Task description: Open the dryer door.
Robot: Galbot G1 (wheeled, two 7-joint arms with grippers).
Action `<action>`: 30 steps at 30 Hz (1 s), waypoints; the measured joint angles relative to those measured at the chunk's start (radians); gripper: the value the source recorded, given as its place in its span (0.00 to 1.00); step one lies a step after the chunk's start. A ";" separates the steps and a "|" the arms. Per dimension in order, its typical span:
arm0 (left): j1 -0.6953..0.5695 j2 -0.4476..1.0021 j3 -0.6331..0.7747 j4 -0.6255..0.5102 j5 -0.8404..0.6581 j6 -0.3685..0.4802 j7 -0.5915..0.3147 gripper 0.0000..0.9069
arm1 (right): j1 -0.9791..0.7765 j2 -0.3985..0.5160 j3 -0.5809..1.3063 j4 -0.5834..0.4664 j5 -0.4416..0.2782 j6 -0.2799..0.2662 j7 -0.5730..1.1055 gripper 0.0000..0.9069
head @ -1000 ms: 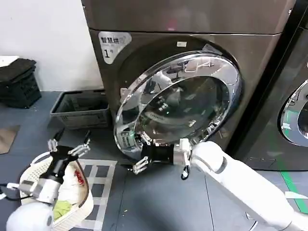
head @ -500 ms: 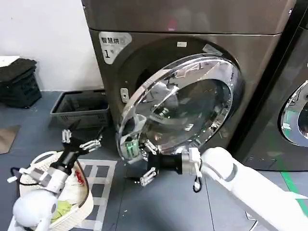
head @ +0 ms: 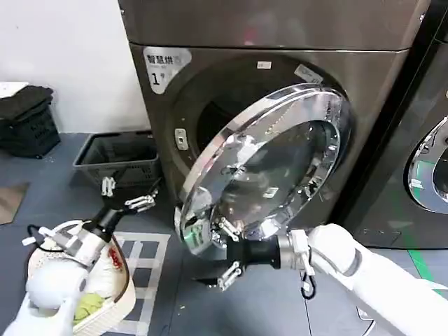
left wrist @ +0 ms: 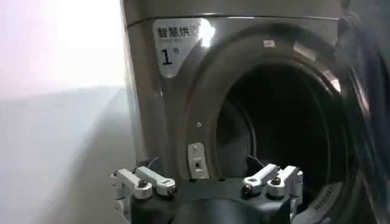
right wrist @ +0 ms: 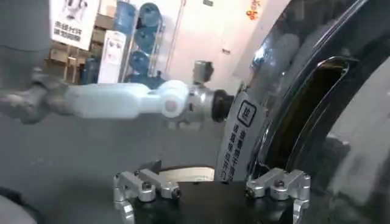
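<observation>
- Here, the right gripper [head: 226,250] sits at the lower left edge of the dryer door [head: 269,164], its fingers spread wide, one up against the chrome rim and the other hanging below it; it grips nothing, and seems to hook or push the edge rather than pinch it.
- In the right wrist view, the same open fingers [right wrist: 274,182] frame a white label strip on the door's rim, with the glass just beyond.
- The dryer door stands partly open, hinged on its right side, its left edge swung out from the bronze-grey dryer [head: 280,31] so that the dark drum opening [head: 217,115] shows behind it.
- The left gripper [head: 127,193] hovers low to the left of the machine, fingers also apart and empty, near the grey crate [head: 115,157] and above the white laundry basket [head: 122,297]; the left wrist view looks straight into the drum.
- My judgement: the swing is under way but unfinished.
- To do it well, the right arm should follow the door's arc around the hinge, keeping the finger behind the rim rather than pulling straight back, or contact may slip off the polished chrome.
- Move steadily and keep the forearm clear of the door's path.
</observation>
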 joint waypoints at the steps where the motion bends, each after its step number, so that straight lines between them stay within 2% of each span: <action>1: -0.007 0.002 0.005 0.006 -0.001 0.000 0.004 1.00 | -0.008 -0.005 0.005 0.004 0.001 0.003 -0.006 1.00; 10: -0.058 0.031 0.066 0.029 0.021 -0.008 0.050 1.00 | -0.086 -0.054 0.068 0.018 0.024 0.057 -0.123 1.00; 30: -0.129 0.108 0.282 0.039 0.060 -0.031 0.103 1.00 | -0.328 -0.121 0.318 0.060 0.033 0.109 -0.280 1.00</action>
